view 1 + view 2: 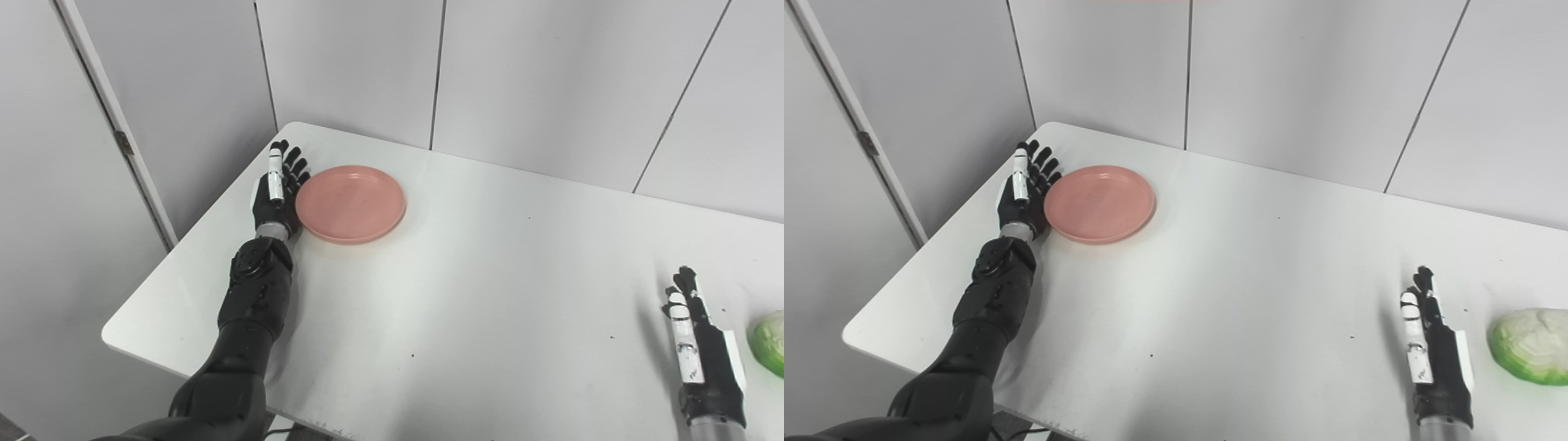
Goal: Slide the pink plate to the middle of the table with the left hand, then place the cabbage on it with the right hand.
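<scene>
The black left hand (277,195) rests on its edge at the far left corner, fingers stretched out and spread, holding nothing; its palm side sits right against the rim of the round pink plastic plate (350,203), and whether it actually touches I cannot tell. The plate stands just to that hand's right, near the table's far-left end, with nothing on it.

Well across the smooth white tabletop (465,294), the black-and-white right hand (1436,355) rests edge-on near the front right, fingers straight and loose, empty too. Just beside it on its outer side, apart from it, lies the pale green round cabbage (1530,346) (half cut off by the frame in the left eye view).

Counted: two hands, one plate, one cabbage. The stretch of table between plate and cabbage carries only a few tiny dark specks. Pale grey wall panels (539,79) stand behind the table, and a hinged white panel (73,184) stands beyond the left hand.
</scene>
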`<state>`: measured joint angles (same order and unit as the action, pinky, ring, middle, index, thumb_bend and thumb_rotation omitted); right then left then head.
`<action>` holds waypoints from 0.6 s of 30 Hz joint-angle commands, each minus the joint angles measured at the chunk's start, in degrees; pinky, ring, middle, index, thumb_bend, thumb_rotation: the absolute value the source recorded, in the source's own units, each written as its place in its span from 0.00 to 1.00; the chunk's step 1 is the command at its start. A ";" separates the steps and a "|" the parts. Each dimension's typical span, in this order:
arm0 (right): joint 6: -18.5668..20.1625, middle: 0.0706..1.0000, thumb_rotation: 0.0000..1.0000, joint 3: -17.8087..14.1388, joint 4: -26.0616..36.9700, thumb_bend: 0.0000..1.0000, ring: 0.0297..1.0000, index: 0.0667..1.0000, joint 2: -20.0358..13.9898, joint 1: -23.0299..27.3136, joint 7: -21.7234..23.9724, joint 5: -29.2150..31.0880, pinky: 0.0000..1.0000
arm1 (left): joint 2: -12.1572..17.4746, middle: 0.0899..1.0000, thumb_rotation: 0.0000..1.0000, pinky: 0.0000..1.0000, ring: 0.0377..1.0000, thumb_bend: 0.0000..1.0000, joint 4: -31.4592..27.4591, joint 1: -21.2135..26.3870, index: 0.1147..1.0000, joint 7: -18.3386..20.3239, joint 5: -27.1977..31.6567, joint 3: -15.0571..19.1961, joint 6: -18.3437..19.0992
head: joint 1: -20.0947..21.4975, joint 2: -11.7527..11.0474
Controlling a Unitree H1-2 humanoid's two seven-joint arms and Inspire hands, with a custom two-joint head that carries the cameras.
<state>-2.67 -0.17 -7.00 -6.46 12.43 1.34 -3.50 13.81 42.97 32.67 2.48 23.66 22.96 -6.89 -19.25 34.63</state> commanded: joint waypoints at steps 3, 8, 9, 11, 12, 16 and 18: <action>0.18 0.97 1.00 -0.17 0.79 0.14 0.96 0.98 0.38 0.86 -0.30 0.20 0.96 | -1.77 0.93 1.00 0.93 0.93 0.41 -1.71 0.01 0.91 0.36 0.30 -1.27 2.91 | 0.76 0.11; 0.06 0.97 1.00 -0.19 0.60 0.13 0.95 0.97 0.90 0.81 -0.77 0.03 0.94 | -2.89 0.93 1.00 0.93 0.93 0.41 -3.01 -0.78 0.91 2.16 0.54 -2.76 4.11 | 2.10 0.20; 0.22 0.97 1.00 -0.10 0.64 0.13 0.95 0.97 1.03 0.80 -0.86 -0.13 0.94 | -2.95 0.93 1.00 0.93 0.93 0.41 -3.11 -0.86 0.92 2.51 0.54 -3.01 4.38 | 2.98 0.29; 0.34 0.96 1.00 0.05 0.49 0.15 0.95 0.97 1.23 0.84 -1.14 -0.53 0.94 | -3.23 0.93 1.00 0.93 0.93 0.40 -3.48 -0.96 0.92 2.84 0.69 -3.24 5.13 | 4.08 0.34; 0.45 0.96 1.00 0.09 0.49 0.15 0.95 0.97 1.35 0.84 -1.26 -0.71 0.94 | -3.31 0.93 1.00 0.93 0.93 0.40 -3.64 -0.99 0.92 2.97 0.73 -3.25 5.41 | 4.08 0.34; 1.41 0.98 1.00 0.34 0.77 0.16 0.97 0.98 2.09 0.76 -1.33 -1.12 0.96 | -3.82 0.92 1.00 0.92 0.92 0.41 -4.83 -1.29 0.92 3.75 0.00 -4.55 7.14 | 6.83 0.50; 1.78 0.97 1.00 0.48 0.93 0.16 0.96 0.98 2.50 0.69 -1.69 -1.68 0.95 | -4.11 0.93 1.00 0.93 0.93 0.42 -5.37 -1.39 0.92 4.30 0.18 -5.11 7.94 | 7.92 0.58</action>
<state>-1.54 0.02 -6.96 -4.82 12.48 0.40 -4.96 10.61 37.69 31.30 5.95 23.62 18.56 -1.55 -11.34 35.24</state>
